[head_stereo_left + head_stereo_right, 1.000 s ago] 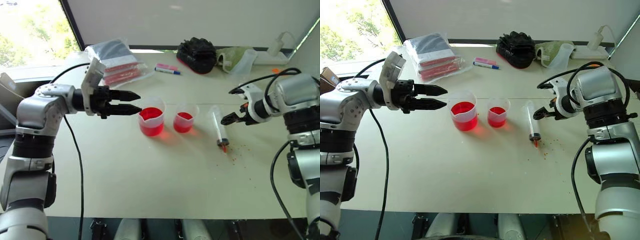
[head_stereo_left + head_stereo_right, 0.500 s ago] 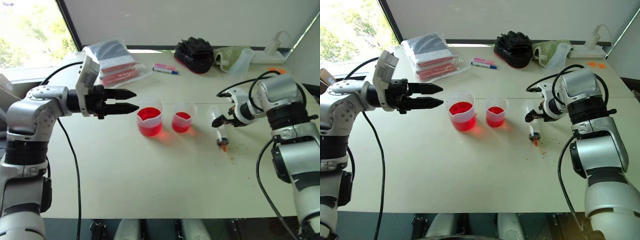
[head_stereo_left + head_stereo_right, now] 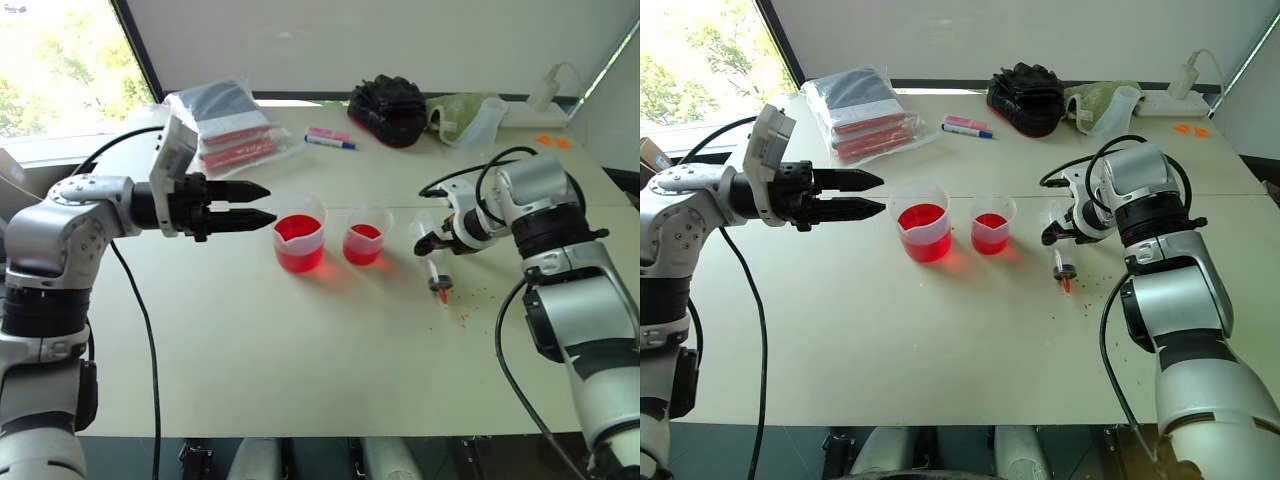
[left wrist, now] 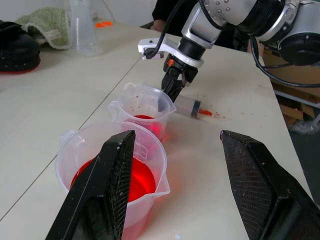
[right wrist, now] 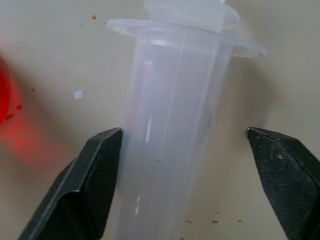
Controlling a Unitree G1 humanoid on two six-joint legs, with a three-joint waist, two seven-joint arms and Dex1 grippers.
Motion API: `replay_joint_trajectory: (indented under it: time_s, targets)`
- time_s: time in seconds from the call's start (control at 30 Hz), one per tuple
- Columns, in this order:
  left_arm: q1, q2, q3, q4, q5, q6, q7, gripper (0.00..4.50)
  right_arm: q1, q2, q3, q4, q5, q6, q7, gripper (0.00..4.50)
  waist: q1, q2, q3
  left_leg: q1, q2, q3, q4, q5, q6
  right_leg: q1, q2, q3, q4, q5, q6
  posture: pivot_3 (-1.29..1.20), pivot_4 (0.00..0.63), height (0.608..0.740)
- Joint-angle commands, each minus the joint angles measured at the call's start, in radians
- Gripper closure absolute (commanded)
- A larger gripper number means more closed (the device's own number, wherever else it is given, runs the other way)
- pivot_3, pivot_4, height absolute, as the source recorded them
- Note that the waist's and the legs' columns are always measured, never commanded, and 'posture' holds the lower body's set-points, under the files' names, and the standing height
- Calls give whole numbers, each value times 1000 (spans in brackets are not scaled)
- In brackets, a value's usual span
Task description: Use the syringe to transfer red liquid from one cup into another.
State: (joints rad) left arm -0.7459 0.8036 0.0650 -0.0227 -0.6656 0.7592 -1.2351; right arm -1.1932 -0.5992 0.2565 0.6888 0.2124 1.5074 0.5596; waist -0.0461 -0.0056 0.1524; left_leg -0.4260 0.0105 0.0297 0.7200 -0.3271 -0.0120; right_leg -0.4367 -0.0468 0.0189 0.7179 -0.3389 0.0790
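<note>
Clear syringe (image 5: pixel 170 150) lies between parted right claw (image 5: pixel 185 185); left claw (image 3: pixel 258 203) gapes.

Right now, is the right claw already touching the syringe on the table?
Cannot tell. In the right wrist view the right claw straddles the syringe: one finger meets the barrel's outline, the other stands clear, so real contact is not plain.

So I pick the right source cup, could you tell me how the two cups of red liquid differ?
The larger beaker is wider and taller than the smaller cup. The beaker stands nearer the left gripper, the cup nearer the syringe. Both are clear, upright and hold red liquid.
</note>
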Motion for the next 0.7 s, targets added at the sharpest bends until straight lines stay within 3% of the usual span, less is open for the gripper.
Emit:
replay_joint_trajectory:
  time_s: [0.03,0.07,0.1,0.33,0.53,0.7]
  targets:
    - [0,17,40,-30,-19,0,7,1667,-16,7,-1,-5,2,-3,15,2367,0,0,0,0,0,0,0,0,0,0,0,0,0,0,0,0,150,711]
    - [1,17,40,-31,-19,0,8,1667,-15,7,0,-7,2,-2,18,2888,0,0,0,0,0,0,0,0,0,0,0,0,0,0,0,0,150,711]
    - [1,18,39,-31,-19,-2,8,1667,-15,7,1,-6,1,-1,19,3125,0,0,0,0,0,0,0,0,0,0,0,0,0,0,0,0,150,711]
    - [-39,13,20,31,7,-35,-16,1667,-9,-24,-69,-95,6,-16,6,3128,0,0,0,0,0,0,0,0,0,0,0,0,0,0,0,0,150,711]
    - [-131,-11,19,143,27,-73,-21,1667,46,-16,-322,-370,-2,-212,-131,3128,4,0,0,-1,-1,0,0,0,0,0,-1,0,0,0,0,0,150,711]
    - [-215,-29,18,230,42,-90,-20,1667,126,31,-373,-662,24,-431,-143,3128,1,0,0,-1,0,0,0,0,0,-1,0,0,0,0,0,0,150,711]
